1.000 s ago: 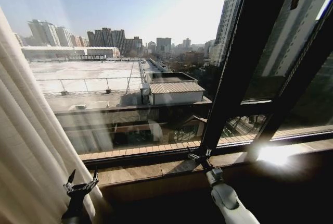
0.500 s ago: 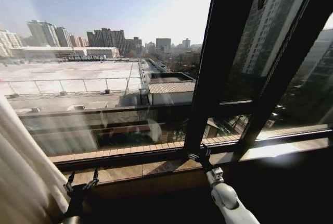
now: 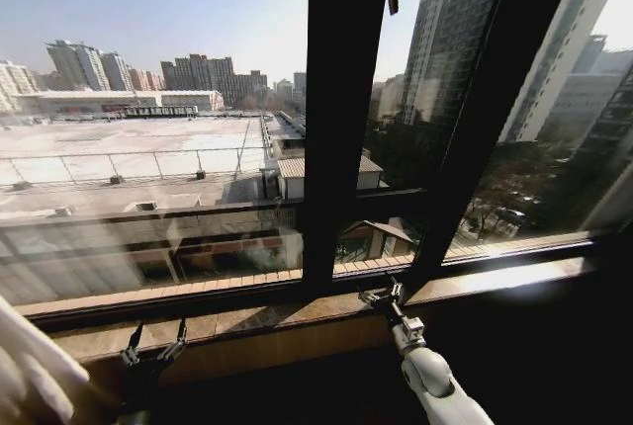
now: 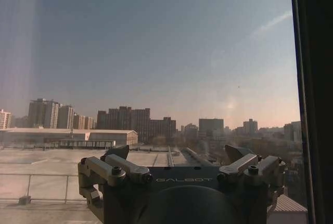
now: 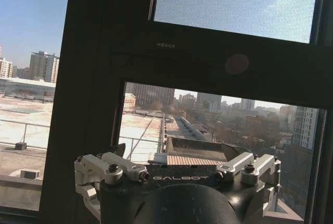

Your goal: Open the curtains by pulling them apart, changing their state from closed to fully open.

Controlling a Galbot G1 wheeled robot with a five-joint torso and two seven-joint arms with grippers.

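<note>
The sheer white pleated curtains (image 3: 30, 376) sit bunched at my far left, cut off by the frame edge, showing less than a second ago. My left gripper (image 3: 153, 343) hangs beside them, fingers spread, grasping nothing. Right of the dark window frame (image 3: 341, 119), my right gripper (image 3: 381, 297) is also spread, near the wooden windowsill (image 3: 247, 318).

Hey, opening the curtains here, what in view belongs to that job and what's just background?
Belongs to the job:
sheer white pleated curtain, bunched at the far left
left tool, open, beside it
right tool, open, by the sill

Just there:
dark window frame
brown wooden sill
</note>
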